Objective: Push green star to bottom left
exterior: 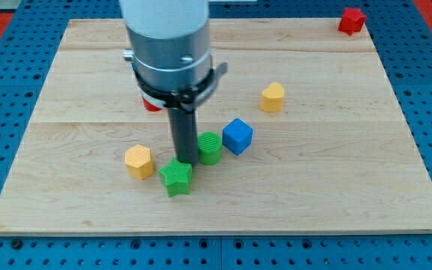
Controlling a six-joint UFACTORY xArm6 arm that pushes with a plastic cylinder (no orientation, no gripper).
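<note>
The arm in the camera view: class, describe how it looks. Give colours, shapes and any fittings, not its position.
The arm is a wide cylinder, pale grey-white at the top and darker metallic grey lower down. A thin black clamp ring circles its base, with small lugs sticking out at the sides. Below it a straight dark rod runs down to my tip. No cables or markings show.

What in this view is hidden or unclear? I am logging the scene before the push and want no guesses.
- A small red block, camera view: mostly hidden behind the arm's grey housing; shape unreadable.
- My tip: it meets the small green star-shaped block at its top edge; contact cannot be confirmed.
- The green block right of the rod: its left side is covered by the rod.
- The arm: cut off by the view's top.
</note>
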